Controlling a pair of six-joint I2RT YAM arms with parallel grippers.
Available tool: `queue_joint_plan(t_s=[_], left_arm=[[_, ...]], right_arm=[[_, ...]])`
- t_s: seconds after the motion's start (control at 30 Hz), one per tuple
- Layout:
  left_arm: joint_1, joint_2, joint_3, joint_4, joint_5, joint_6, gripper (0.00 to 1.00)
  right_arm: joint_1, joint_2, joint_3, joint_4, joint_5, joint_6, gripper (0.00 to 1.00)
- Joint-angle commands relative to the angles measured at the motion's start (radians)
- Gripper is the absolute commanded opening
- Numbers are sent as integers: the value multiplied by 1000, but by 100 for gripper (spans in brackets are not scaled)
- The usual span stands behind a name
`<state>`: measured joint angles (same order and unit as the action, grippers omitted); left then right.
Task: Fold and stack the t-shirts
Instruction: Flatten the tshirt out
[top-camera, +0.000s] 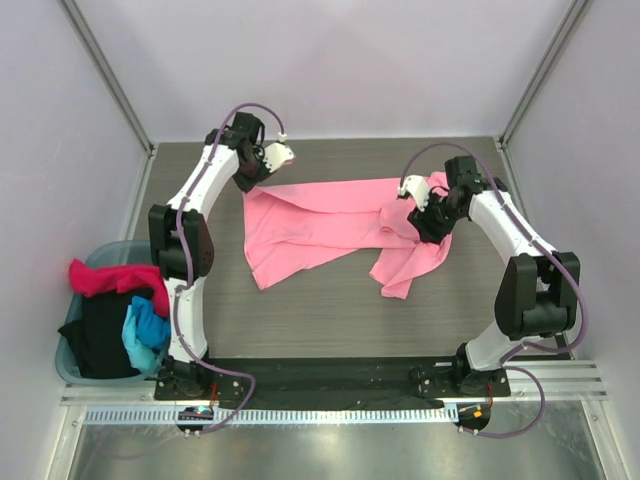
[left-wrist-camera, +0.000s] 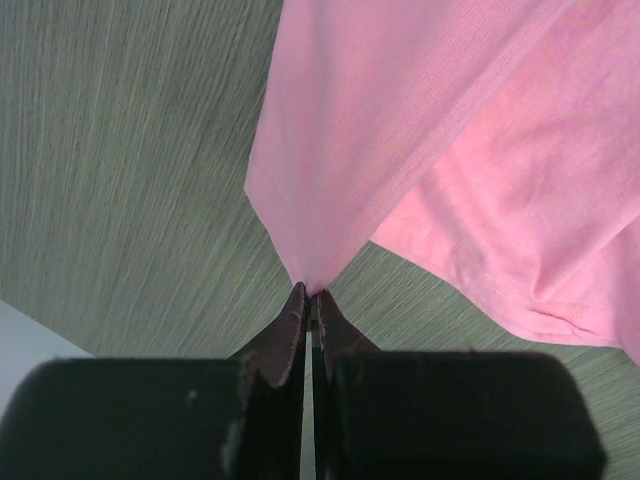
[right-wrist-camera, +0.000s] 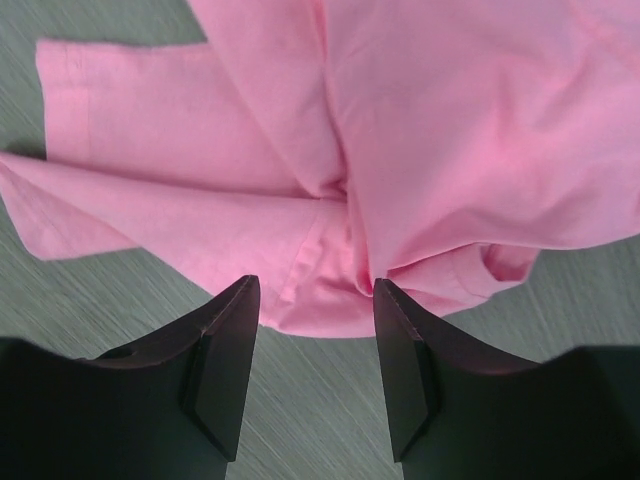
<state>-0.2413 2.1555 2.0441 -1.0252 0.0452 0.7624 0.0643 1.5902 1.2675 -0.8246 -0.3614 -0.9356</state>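
At nine o'clock, off the table's (top-camera: 330, 310) left edge, teal basket (top-camera: 70, 368) holds magenta shirt (top-camera: 108, 277), black shirt (top-camera: 98, 335) and blue shirt (top-camera: 146, 330) in a loose heap, none folded. Toward eleven o'clock, left gripper (left-wrist-camera: 310, 293) is pressed together on one thin corner of the pink t-shirt (top-camera: 320, 225). Only the very tip of the cloth sits between the pads, so a hard pull could slip it out. The shirt lies spread from centre toward three o'clock, upper layer slanting over lower, right end bunched in several folds. Right gripper (right-wrist-camera: 315, 283) sits at three o'clock with jaws spread over that bunched hem, pinching nothing. Risk: that end is free, so any left-arm tug would likely drag the whole shirt and not tension it. Risk: if the right jaws close where they are, they'd probably catch several layers at once, locking wrinkles into the fold. Sleeve lies tucked under at the right end and may stay trapped. No brand, label or writing readable in any view; cloth is plain.
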Motion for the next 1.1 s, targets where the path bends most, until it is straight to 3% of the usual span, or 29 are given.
queue_joint_plan(t_s=[0.0, 0.5, 0.9, 1.07], left_arm=[[7, -26, 30, 11, -11, -15, 0], [5, 6, 45, 5, -5, -31, 0], [5, 30, 70, 8, -13, -28, 0], [5, 37, 70, 5, -15, -31, 0]], right_arm=[[6, 17, -58, 18, 62, -101, 55], [3, 77, -105, 189, 199, -89, 54], [5, 100, -131, 205, 231, -105, 54], [3, 125, -125, 228, 254, -78, 42]])
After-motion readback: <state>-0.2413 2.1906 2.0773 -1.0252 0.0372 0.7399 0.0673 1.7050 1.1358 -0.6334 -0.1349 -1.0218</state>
